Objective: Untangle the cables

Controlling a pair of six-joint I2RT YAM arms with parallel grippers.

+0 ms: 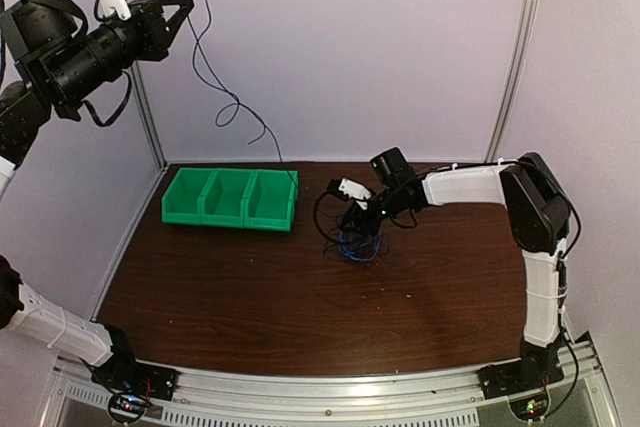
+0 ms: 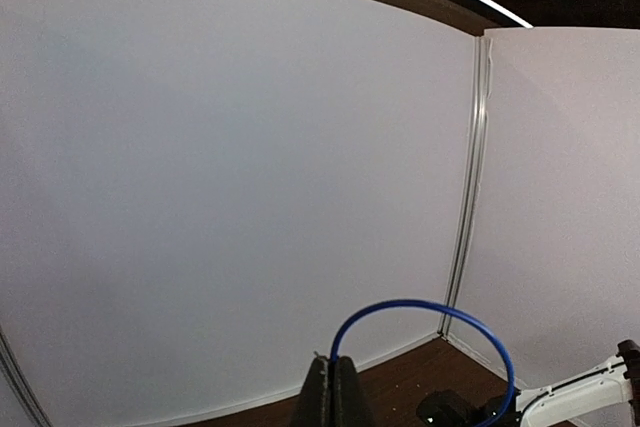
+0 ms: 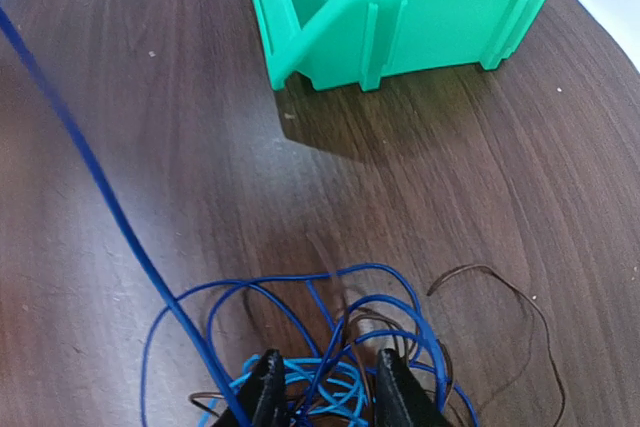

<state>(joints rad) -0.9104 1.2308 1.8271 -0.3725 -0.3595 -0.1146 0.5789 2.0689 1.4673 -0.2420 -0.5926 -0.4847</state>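
Left end effector [image 2: 335, 361]: up high over the back left corner of the worktop [image 1: 250, 297]. It is clenched on one thin blue cable [image 2: 410, 302].
Blue cable: it hangs in a long loose line from the raised arm down to the pile.
Right end effector [image 3: 330, 357]: low on the pile, fingers apart, with wires between them.
Cables [image 1: 352, 244]: a messy pile of blue and dark wires about midway from front to back, right of the middle.
Green bin [image 1: 230, 219]: by the back edge, left of the pile, not touching it.
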